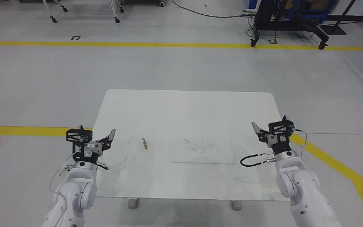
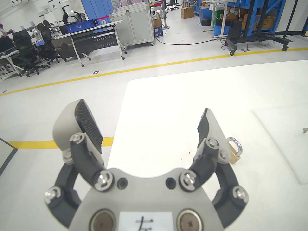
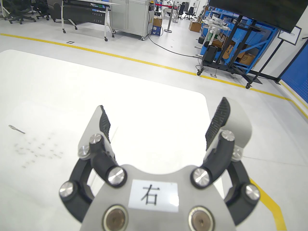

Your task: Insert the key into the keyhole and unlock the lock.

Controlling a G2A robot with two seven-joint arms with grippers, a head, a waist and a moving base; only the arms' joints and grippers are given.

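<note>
Since the key point(image 3: 16, 129) is a thin, flat sliver of metal lying flush on the surface point(image 1: 187, 108), I'd judge it the awkward piece. It looks light, stiff and slippery, with almost nothing standing proud to bite on. Its wider bow end seems the sensible place to pinch, leaving the blade free for the keyhole, though which end points where is too small to tell. It lies near the middle, on a thin white sheet point(image 2: 276, 133), just beside a patch of grey scuff marks point(image 3: 36, 150).

The lock point(image 2: 235, 156), a small brass padlock with a steel shackle, lies toward the left side, well apart from the key and near the left gripper point(image 2: 144, 111). It should be heavier, rigid and smooth-sided. A grip across the body would steady it, and it may skate on the slick top if pushed. I can't make out which way its keyhole faces.

Both arms hover well above the table at the near corners. The left gripper's jaws stand wide apart, holding nothing. The right gripper point(image 3: 163, 106) is likewise spread and empty, well off from the key. Each path looks open to me, and the sheet's slight edge is the only step in the way. Yellow lines point(image 1: 170, 44) run across the floor beyond.
</note>
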